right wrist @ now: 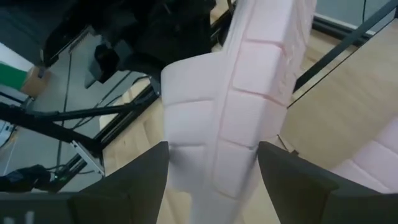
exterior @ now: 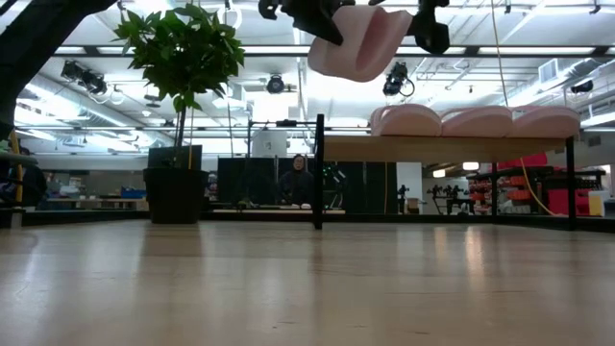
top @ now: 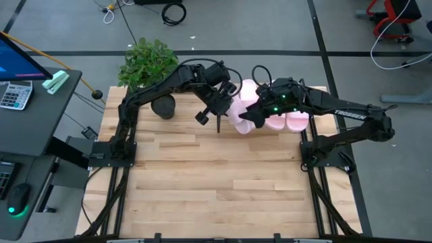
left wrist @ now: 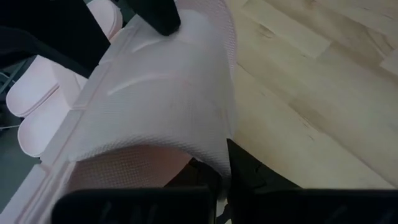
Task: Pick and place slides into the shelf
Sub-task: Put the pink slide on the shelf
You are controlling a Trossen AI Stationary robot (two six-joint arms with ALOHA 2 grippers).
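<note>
Overhead, the left gripper (top: 226, 101) pinches a ribbed pink foam slide (top: 241, 111) between the right gripper's (top: 253, 111) wide-spread fingers, beside 3 rounded slides (exterior: 476, 120) on the wood-topped shelf (exterior: 442, 149).

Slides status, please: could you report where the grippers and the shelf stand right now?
Left gripper shut on fourth slide, held above the shelf. Right gripper open around it. Three slides on shelf. Nothing in the way.

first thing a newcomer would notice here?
A pale pink slide held in the air between both grippers, above the back of the table beside the shelf's left end. The left gripper is shut on it; the right gripper's fingers stand open on either side of its sole. Three more slides already sit in a row on the shelf.
</note>
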